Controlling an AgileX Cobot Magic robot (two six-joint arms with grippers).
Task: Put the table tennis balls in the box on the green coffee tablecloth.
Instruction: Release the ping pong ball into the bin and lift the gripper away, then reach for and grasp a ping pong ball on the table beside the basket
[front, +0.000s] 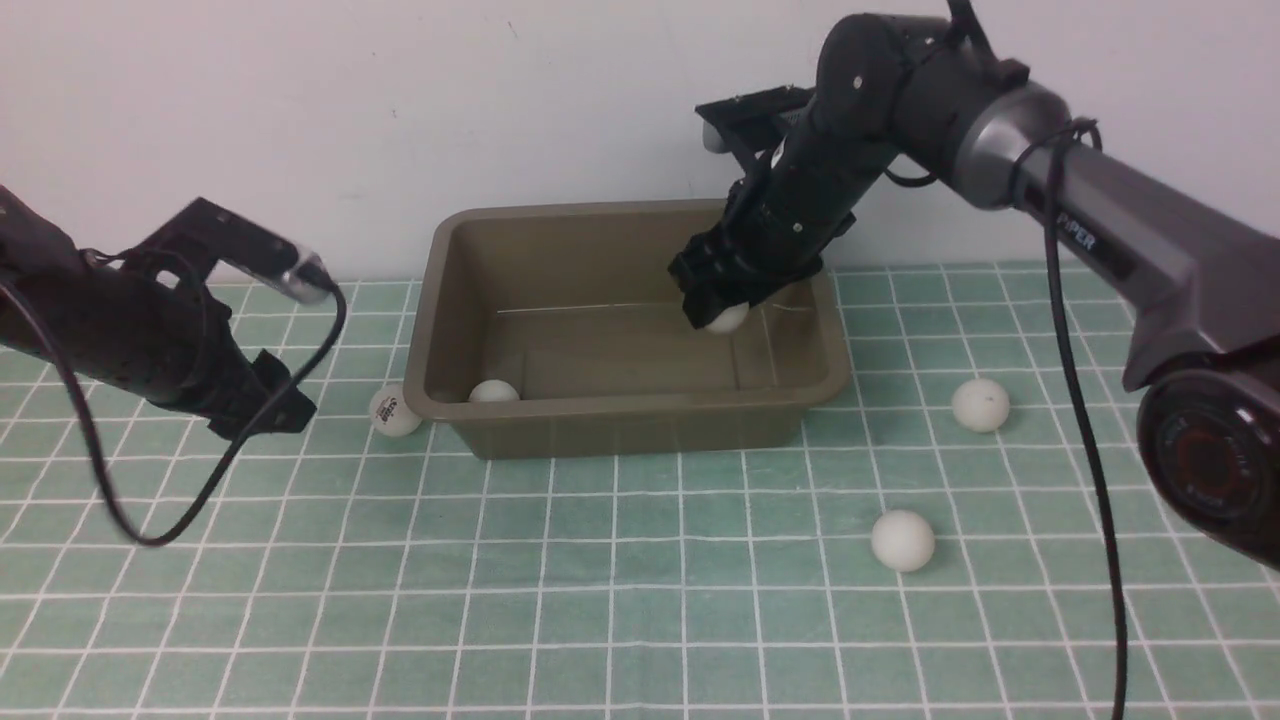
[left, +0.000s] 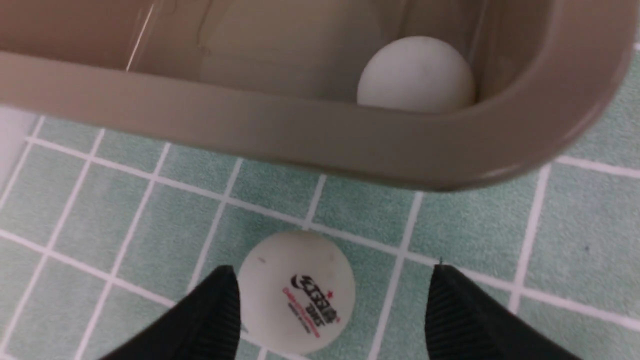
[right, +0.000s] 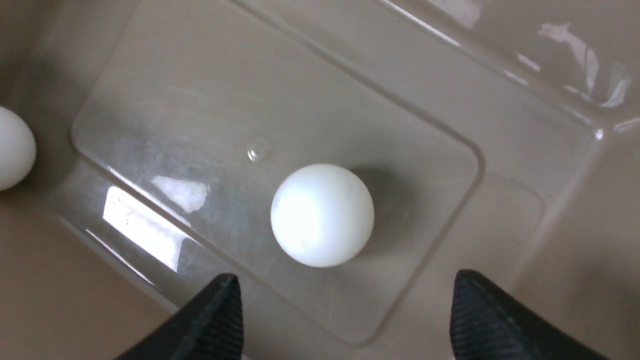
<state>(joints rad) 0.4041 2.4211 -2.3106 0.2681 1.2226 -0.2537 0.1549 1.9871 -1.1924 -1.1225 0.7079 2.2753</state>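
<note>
Cloth: a teal-green tablecloth (front: 600, 560), gridded with thin white lines, covered the table.
Box: an olive-brown rectangular plastic box (front: 620, 425) with rounded corners and a flared rim stood toward the cloth's 12 o'clock edge, near the pale wall (front: 400, 100).
Right gripper: the right gripper (front: 712, 305) pointed down into the box's 2 o'clock part. In its wrist view (right: 345, 275) the ribbed black fingers (right: 215, 320) stood wide apart and held nothing.
Ball below it: a plain matte white table tennis ball (front: 728, 320) (right: 322, 215) was just under the fingertips, clear of both. Whether it touched the glossy floor could not be told.
Corner ball: a second plain white ball (front: 493, 391) (left: 415, 75) (right: 12, 150) lay in the box's 7 o'clock corner, against the wall.
Left gripper: the left gripper (front: 285, 405) (left: 334, 270) hung low over the cloth at the box's 9 o'clock, its jaws well apart and gripping nothing.
Logo ball: a white ball with printed logo (front: 395, 410) (left: 296, 292) sat on the cloth just outside the box's 8 o'clock corner. It lay between the left fingers, close to one and with a clear gap to the other.
Print: a dark stylised mark stood above a line of red letters with a small red star. It was too tilted to read surely.
Loose balls: one white ball (front: 980, 404) lay at the box's 4 o'clock and another (front: 902, 540) at 5 o'clock, both on the cloth and apart from the box.
Arm lettering: white letters ending "PER" (front: 1085, 238) showed on the right arm's grey link.
</note>
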